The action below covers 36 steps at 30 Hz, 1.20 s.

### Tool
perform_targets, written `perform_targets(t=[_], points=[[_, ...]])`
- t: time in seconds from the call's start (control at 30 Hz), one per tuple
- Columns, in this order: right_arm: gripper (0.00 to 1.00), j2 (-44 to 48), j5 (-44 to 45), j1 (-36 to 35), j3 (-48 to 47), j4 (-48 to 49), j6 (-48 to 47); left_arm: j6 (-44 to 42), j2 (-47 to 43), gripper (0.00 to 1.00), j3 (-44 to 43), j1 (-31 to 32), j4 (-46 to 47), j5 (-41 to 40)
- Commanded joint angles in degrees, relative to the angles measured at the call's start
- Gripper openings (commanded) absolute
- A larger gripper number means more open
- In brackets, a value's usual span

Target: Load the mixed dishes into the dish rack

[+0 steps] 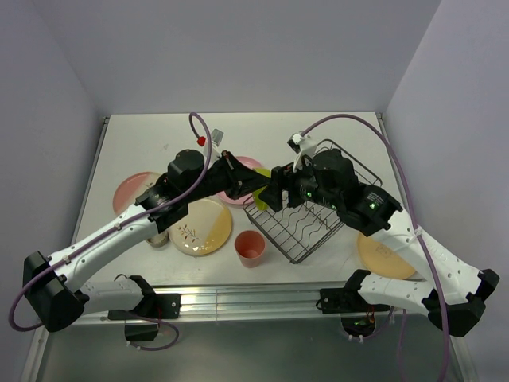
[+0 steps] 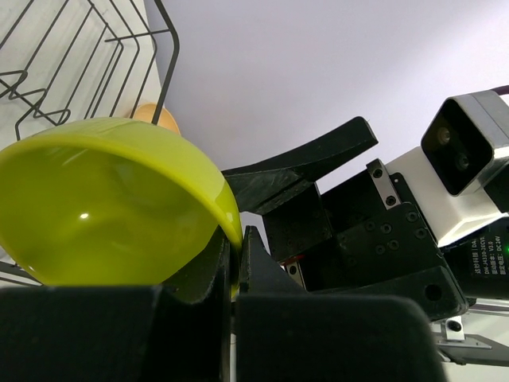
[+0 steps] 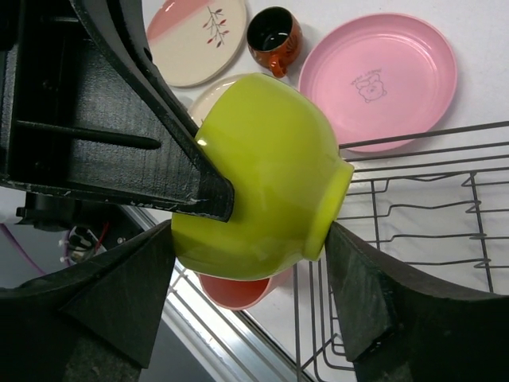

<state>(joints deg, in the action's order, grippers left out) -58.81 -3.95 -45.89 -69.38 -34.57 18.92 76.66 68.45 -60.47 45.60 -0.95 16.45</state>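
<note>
The left gripper point(image 2: 235, 239) is pinched tight on the rim of the lime-green bowl point(image 3: 262, 167), holding it aloft at the dish rack point(image 3: 421, 135) edge. The right gripper point(image 3: 250, 267) straddles it with 2 fingers spread, likely for a handover

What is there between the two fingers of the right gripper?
The green bowl, as the right wrist view shows. It hangs between the fingers of the right gripper, while the left gripper pinches its rim.
</note>
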Motion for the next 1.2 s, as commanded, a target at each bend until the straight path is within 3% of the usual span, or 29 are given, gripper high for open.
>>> perform_targets(t=[0.0,0.07,0.1,0.17,0.2,0.23,0.33,0.37,0.57,0.73,0.93,0.97,1.17], points=[[0.78,0.36,0.78,-0.69,0.3,3.36,1.12,-0.99,-1.39,0.0,-1.93,0.36,3.06,0.25],[0.72,0.62,0.78,-0.69,0.3,3.19,1.3,-0.99,-1.03,0.0,-1.94,0.36,3.24,0.43],[0.61,0.62,0.96,-0.69,0.13,3.02,1.47,-0.99,-0.95,0.0,-2.02,0.36,3.41,0.43],[0.37,0.53,1.66,-0.69,0.04,2.67,1.47,-1.16,-0.51,0.0,-2.2,0.36,3.33,0.78],[0.07,0.53,1.92,-0.69,0.04,2.66,1.65,-1.34,-0.42,0.0,-2.29,0.36,3.32,0.78],[0.0,0.53,2.79,-0.69,0.04,2.4,1.74,-1.43,-0.33,0.0,-2.29,0.45,3.41,0.95],[0.0,0.71,3.85,-0.69,0.39,2.4,1.82,-1.95,0.19,0.01,-2.28,0.36,3.85,1.48],[0.0,0.8,5.25,-0.78,0.65,2.31,2.0,-2.3,0.37,0.06,-2.46,0.36,3.85,1.74],[0.0,1.77,6.67,-0.69,1.18,2.14,1.83,-3.1,1.52,0.51,-3.43,0.27,2.89,1.57],[0.0,1.94,7.72,-0.69,1.36,1.61,1.65,-3.71,1.87,0.75,-3.87,-0.08,2.27,0.96],[0.0,0.8,12.8,-0.78,-0.39,-1.19,1.91,-5.47,0.82,0.81,-4.92,-1.48,-6.57,-5.78],[0.0,0.28,14.04,-0.78,-0.84,-1.99,1.91,-6.43,0.64,0.99,-5.18,-1.74,-8.61,-7.38],[0.0,-4.39,27.75,-0.34,-4.79,-8.23,2.62,-9.69,-2.7,0.99,-4.66,-5.52,-16.53,-16.09]])
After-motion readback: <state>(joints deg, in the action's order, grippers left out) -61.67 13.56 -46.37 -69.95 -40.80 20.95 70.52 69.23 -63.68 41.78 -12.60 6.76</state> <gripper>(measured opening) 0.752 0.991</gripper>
